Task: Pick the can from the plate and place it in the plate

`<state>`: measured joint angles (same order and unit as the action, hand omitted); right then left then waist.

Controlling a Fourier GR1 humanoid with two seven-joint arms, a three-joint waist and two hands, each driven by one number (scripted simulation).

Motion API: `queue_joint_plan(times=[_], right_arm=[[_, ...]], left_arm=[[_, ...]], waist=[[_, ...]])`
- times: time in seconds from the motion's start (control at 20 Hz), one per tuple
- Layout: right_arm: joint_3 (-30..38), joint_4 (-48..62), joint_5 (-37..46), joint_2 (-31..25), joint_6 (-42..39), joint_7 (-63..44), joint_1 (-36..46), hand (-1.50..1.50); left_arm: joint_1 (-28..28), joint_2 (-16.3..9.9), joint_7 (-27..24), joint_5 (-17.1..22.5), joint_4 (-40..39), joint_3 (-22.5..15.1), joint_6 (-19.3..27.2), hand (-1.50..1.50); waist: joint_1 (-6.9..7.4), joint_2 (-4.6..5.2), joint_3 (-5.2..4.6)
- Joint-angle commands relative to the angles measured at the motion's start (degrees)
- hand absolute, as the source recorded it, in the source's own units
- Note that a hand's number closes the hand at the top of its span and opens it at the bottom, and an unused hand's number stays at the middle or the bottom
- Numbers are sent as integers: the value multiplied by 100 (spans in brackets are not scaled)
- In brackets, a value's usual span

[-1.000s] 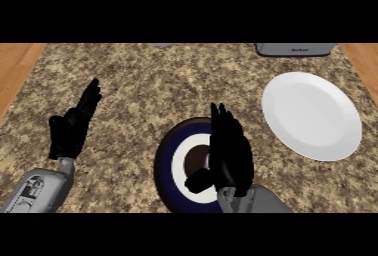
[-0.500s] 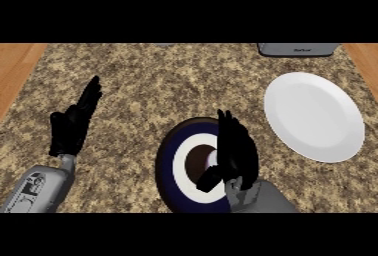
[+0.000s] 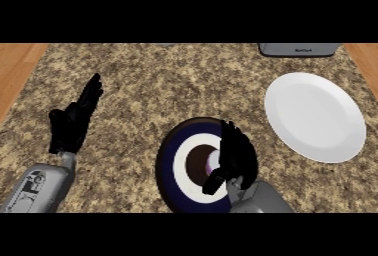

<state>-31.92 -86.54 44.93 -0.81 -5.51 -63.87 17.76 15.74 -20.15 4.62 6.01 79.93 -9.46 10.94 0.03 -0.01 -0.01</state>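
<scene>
The right hand (image 3: 235, 159), fingers curling round the small pale can (image 3: 215, 163), is closing on it at the centre of the dark blue, white-ringed plate (image 3: 171, 170), readying a lift toward the plain white round plate (image 3: 314, 116), while the left hand (image 3: 74, 120) is resting open at the left.

A grey appliance (image 3: 299, 48) sits at the speckled granite counter's (image 3: 177, 85) far edge, wooden floor (image 3: 16, 70) showing beside it.

A kitchen: speckled granite counter (image 3: 184, 85); white plate (image 3: 314, 115); wooden floor (image 3: 15, 70) beside.
</scene>
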Motion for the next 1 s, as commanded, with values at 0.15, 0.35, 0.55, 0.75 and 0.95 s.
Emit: queue_joint_plan(times=[0.15,0.35,0.55,0.75,0.95], right_arm=[[7,462,41,78,331,-328,-124,-150],[386,209,254,8,-189,3,-202,150],[86,355,742,78,301,14,-292,150],[-28,617,896,79,588,68,-201,150],[651,23,579,-1134,410,1442,-918,150]], left_arm=[[53,319,-262,-208,-348,92,-79,0],[-76,107,259,-203,279,348,-345,0],[-451,440,266,-533,649,65,-73,0],[-102,491,-59,-543,-165,391,-343,0],[9,350,188,-506,170,521,-382,0]], waist=[[-6,9,0],[0,-4,1],[20,-9,2],[3,3,1],[-57,-7,6]])
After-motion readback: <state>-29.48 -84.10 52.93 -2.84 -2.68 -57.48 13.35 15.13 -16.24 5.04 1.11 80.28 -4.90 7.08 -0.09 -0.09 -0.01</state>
